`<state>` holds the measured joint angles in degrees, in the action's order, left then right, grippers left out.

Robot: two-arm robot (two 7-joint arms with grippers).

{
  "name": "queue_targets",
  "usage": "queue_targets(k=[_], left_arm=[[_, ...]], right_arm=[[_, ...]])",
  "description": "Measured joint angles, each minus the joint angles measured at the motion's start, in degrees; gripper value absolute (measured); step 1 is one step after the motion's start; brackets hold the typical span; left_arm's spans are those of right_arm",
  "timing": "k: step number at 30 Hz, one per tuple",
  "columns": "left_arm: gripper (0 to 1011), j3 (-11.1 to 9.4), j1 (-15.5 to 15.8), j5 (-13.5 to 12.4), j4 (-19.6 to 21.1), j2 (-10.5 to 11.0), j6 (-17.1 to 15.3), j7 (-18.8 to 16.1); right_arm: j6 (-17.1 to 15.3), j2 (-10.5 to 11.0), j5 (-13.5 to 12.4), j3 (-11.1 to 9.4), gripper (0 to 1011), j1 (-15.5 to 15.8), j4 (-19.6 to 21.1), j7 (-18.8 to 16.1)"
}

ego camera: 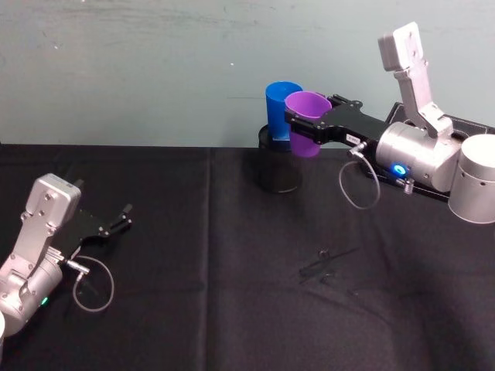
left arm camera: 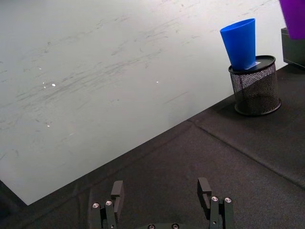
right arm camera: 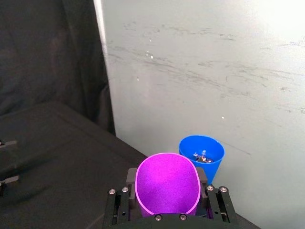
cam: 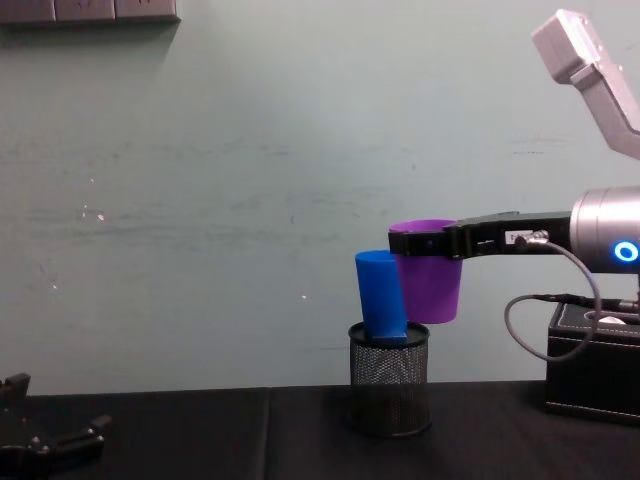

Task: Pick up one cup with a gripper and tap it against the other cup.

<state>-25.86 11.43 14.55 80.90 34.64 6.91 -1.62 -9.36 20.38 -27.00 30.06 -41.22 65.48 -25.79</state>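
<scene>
- Currently the pick is done: right claw (cam: 420, 242) is clamped on the purple cup (cam: 430, 285), which hangs in the air over the far centre of the surface (ego camera: 193, 294).
- Blue cup (cam: 380, 295) stands on the black mesh holder (cam: 390, 390), just left of the purple cup. The gap is clear; they don't touch.
- My read: what's left is the tap itself, a short nudge left.
- Left claw (left arm camera: 160, 186) is parked near left, fingers apart, empty.
- Count: two cups (one purple, one blue), one mesh holder, two claws, one black box (cam: 595, 360) far right.
</scene>
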Motion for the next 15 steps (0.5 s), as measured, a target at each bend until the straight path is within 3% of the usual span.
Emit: queue_targets(k=[8, 15], left_arm=[[1011, 0.0, 0.0, 0.0, 0.0, 0.0, 0.0, 0.0], [1011, 0.0, 0.0, 0.0, 0.0, 0.0, 0.0, 0.0]], right_arm=[[1.52, -2.88, 1.19, -0.52, 723, -1.95, -4.99, -0.34], [2.52, -4.23, 1.85, -1.32, 723, -2.56, -6.9, -0.93]])
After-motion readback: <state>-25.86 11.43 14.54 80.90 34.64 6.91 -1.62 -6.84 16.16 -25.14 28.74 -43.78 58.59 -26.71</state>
